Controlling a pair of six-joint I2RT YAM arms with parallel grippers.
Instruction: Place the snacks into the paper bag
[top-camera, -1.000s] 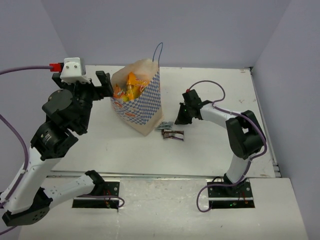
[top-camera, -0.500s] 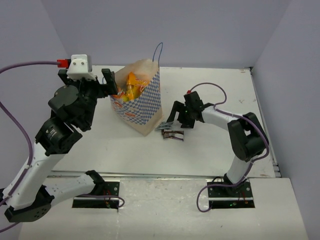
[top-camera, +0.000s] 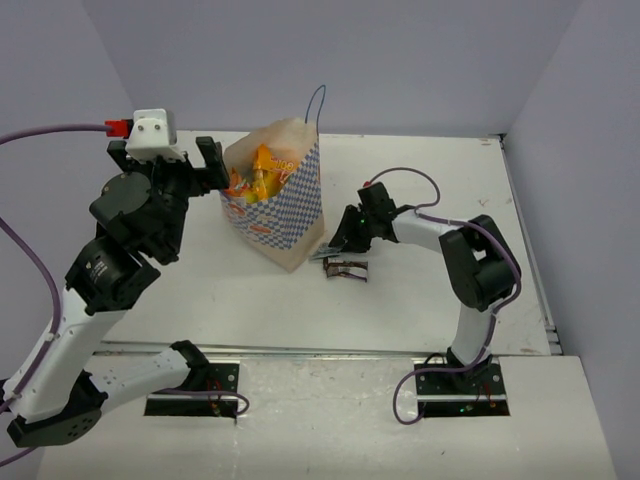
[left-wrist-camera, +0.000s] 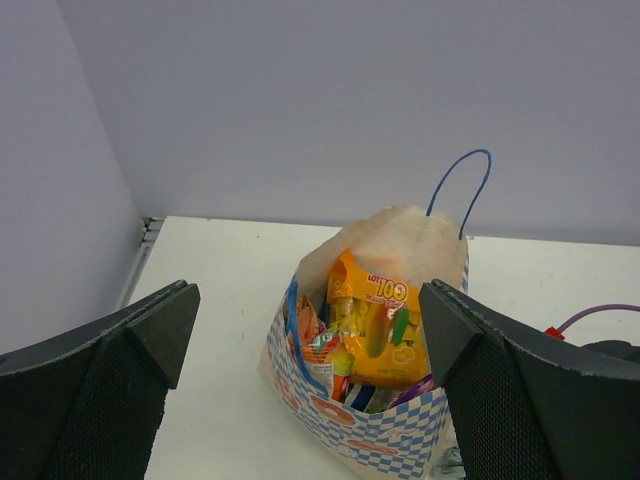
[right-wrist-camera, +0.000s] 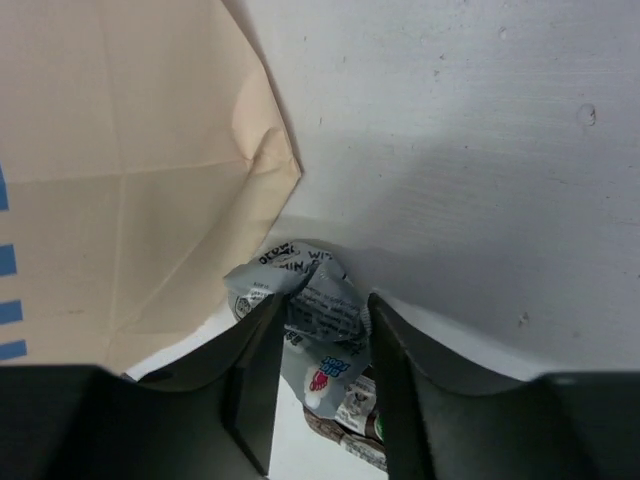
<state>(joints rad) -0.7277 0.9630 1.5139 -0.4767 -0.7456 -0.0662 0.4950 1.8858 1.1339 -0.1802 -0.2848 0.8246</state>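
The right gripper (right-wrist-camera: 322, 302) is closing around a crumpled grey packet (right-wrist-camera: 290, 268) at the foot of the paper bag (top-camera: 285, 215), on the bag's right side, low over the white table (top-camera: 420, 300). The packet is still resting on the surface. A small dark brown bar (top-camera: 347, 268) is lying just in front of that same corner. The bag is standing upright and open, with a yellow-orange packet (left-wrist-camera: 375, 320) and other wrappers poking up inside it. The left gripper (left-wrist-camera: 305, 295) is held high up, away from the bag, fingers spread wide, holding nothing.
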